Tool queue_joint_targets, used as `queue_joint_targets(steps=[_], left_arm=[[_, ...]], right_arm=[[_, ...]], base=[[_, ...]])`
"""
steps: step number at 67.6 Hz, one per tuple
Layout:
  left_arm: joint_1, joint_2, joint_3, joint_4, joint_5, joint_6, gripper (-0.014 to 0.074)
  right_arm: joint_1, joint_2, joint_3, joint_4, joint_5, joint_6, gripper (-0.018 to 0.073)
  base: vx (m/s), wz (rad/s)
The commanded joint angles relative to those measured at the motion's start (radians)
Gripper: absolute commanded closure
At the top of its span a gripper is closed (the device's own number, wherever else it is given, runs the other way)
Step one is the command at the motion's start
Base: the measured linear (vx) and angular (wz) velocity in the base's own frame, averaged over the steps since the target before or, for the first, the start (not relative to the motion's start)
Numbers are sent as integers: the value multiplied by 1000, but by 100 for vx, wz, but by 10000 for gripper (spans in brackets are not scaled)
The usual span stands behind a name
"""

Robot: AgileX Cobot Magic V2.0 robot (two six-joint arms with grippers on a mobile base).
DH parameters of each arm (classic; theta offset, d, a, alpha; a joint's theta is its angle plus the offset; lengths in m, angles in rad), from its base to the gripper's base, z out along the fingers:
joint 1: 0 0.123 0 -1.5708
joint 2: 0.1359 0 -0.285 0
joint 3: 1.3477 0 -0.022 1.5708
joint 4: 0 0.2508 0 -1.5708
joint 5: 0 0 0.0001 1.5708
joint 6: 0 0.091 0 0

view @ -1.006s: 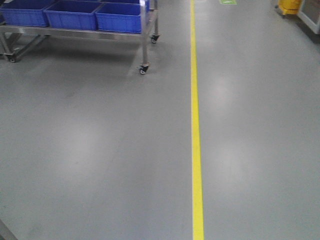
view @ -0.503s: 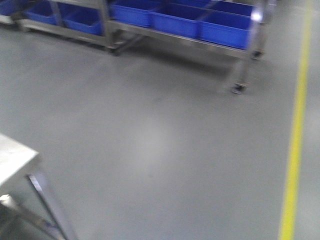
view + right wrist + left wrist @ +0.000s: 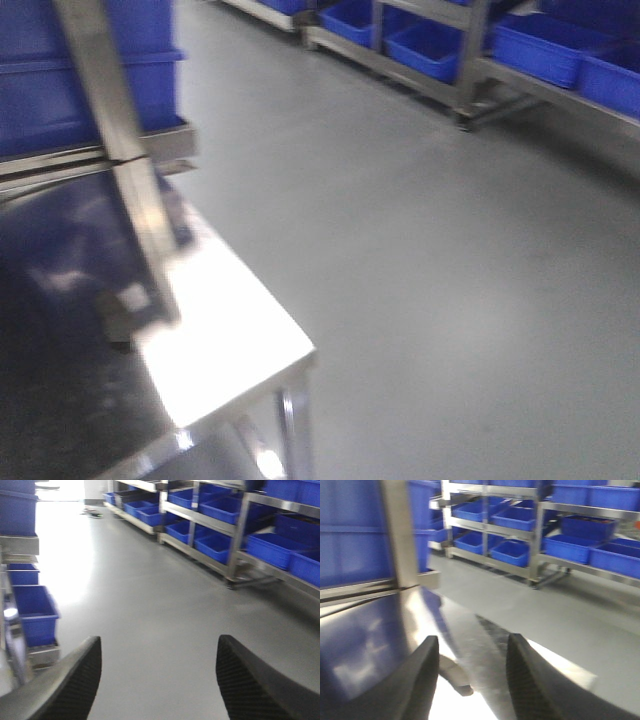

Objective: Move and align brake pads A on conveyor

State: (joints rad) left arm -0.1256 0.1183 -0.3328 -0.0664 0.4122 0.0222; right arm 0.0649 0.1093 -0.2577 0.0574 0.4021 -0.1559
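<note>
Black left gripper [image 3: 473, 641], right gripper [image 3: 158, 640] — both parted, empty.

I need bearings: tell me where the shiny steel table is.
The steel table fills the front view's lower left, blue bins behind it; the left gripper hovers over it.

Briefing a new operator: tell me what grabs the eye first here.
The mirror-bright steel tabletop fills the front view's lower left. Rows of blue bins on steel racks line the grey floor's far side. The left tool and right tool both hang open, holding nothing.
</note>
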Motion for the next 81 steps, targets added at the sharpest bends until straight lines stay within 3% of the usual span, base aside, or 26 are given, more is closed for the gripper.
queue_joint_targets(steps=[1, 44, 81], left_arm=[[-4, 16, -23, -8, -79, -3, 297], [-4, 16, -23, -8, -79, -3, 297], [-4, 16, -23, -8, -79, -3, 297]], right_arm=[[-4, 11, -27, -6, -70, 0, 92], [-4, 11, -27, -7, -70, -1, 92], [-4, 11, -27, -7, -70, -1, 92]], base=[[25, 90], [19, 83], [1, 7]])
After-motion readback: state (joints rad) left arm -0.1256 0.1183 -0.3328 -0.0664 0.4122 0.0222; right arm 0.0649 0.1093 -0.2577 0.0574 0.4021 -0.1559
